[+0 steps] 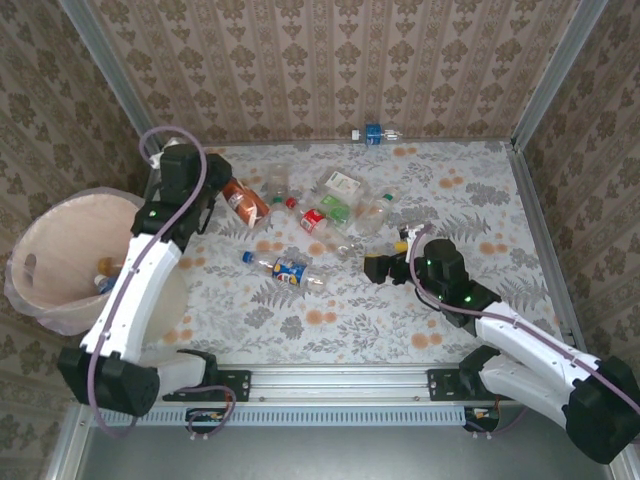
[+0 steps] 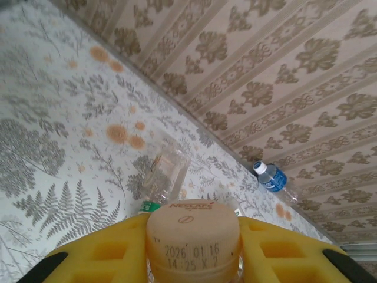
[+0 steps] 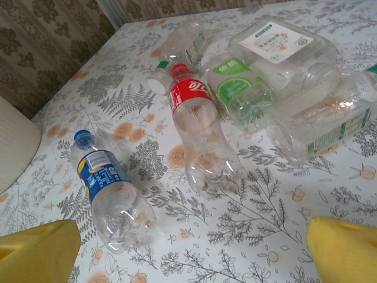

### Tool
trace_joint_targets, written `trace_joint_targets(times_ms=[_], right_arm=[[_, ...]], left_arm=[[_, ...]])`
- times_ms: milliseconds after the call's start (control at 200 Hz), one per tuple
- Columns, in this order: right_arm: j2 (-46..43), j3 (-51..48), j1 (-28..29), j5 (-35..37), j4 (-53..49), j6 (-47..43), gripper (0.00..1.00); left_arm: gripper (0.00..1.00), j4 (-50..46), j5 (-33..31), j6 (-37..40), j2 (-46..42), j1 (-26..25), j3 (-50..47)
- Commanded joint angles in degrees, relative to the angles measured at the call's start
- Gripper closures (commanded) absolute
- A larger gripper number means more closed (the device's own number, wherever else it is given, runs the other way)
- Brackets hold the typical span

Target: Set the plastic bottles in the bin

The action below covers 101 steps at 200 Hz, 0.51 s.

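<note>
The left gripper (image 1: 220,197) is clamping a crushed clear plastic bottle with a brown-orange label (image 1: 245,204) at the far left of the flower-patterned table (image 1: 450,190). Its yellow fingers (image 2: 112,250) are pressing on both sides of the bottle's tan cap (image 2: 193,233). The large round peach-beige bin (image 1: 60,245) is sitting off the table's left edge, to the near left of that bottle. The right gripper (image 3: 188,259) is hovering at the near right of the table with its jaws spread wide, gripping nothing. Just beyond it, a clear bottle with a blue label (image 3: 109,188) and a clear bottle with a red label (image 3: 197,127) are lying side by side. A small blue-banded bottle (image 1: 375,134) is lying against the far wall.
</note>
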Motion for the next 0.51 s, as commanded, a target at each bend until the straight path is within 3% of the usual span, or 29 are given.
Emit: trace_joint_targets(times_ms=[0,225,500], right_arm=[[0.8,1.8,0.48,-0.56,3.02,-1.36,0.0],[2.81,2.08,0.52,-0.87,4.94,-1.51,0.0],[5.21,3.57,0.73,-2.35,5.52,-1.95,0.0]], left_arm=[[0.82,-4.08,-4.21,7.22,-4.05,0.28,3.83],[0.8,-12.86,-15.66,15.46,-7.86,1.49,11.45],[0.79,-15.16,-19.53,18.91,-11.53,8.82,13.43]])
